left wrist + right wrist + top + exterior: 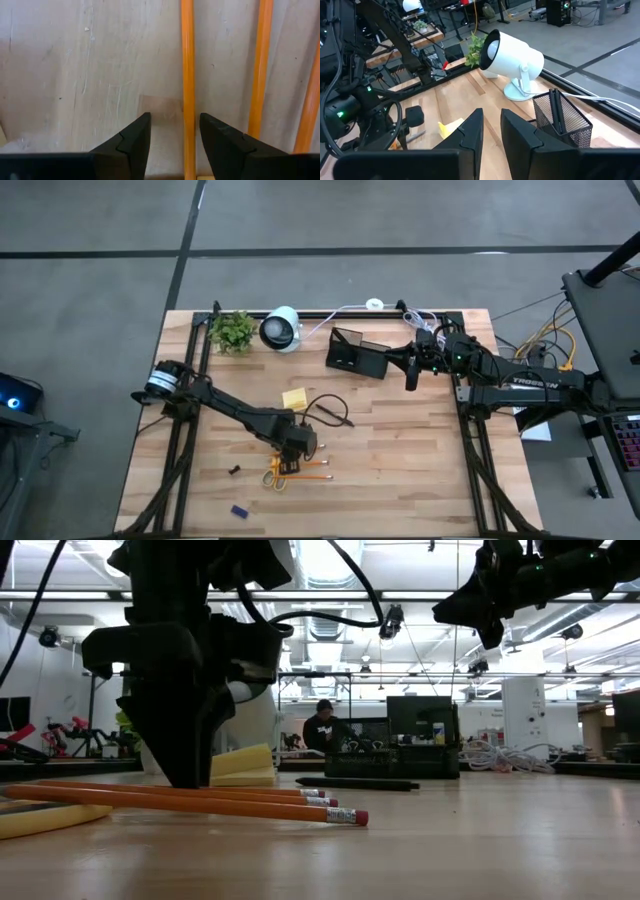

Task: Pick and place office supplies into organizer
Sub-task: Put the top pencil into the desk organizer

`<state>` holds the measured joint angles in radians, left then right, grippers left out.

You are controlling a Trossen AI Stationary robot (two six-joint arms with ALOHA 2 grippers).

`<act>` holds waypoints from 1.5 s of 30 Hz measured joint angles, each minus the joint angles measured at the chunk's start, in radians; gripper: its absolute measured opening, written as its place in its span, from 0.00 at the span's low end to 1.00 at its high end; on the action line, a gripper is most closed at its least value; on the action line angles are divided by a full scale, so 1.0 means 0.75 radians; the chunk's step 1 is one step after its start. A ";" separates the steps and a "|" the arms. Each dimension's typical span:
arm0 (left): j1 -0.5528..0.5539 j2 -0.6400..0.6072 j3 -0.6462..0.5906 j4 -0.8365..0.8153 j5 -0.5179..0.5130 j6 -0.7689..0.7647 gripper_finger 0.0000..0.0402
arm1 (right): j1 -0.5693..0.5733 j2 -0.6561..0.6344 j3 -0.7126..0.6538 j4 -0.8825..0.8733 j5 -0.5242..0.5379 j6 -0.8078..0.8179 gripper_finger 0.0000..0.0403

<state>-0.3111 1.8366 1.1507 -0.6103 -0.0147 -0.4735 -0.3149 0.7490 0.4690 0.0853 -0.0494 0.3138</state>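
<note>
Both arms are dark, nearly black, built of slim tubular links with chunky joints. The right arm (520,380) bears white "TROSSEN" lettering and small green lights near the wrist. Black cables loop off the left arm (230,410), whose base joint shows a white-and-silver cap.

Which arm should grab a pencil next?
Left. Its gripper is low over the orange pencils, jaws open with one pencil between them. The right gripper is raised beside the organizer, away from the pencils.
</note>
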 joint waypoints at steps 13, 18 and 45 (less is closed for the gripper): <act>0.000 0.008 0.000 0.004 0.021 -0.057 0.03 | 0.000 0.000 0.000 0.001 0.000 0.000 0.14; 0.002 0.008 0.000 0.004 0.029 -0.057 0.03 | 0.001 0.000 0.000 0.002 0.000 0.000 0.14; 0.039 -0.163 0.018 0.041 -0.047 -0.058 0.01 | 0.001 0.000 0.000 0.002 -0.001 0.000 0.14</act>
<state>-0.2821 1.7145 1.1645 -0.5793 -0.0502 -0.5167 -0.3145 0.7490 0.4691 0.0868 -0.0498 0.3138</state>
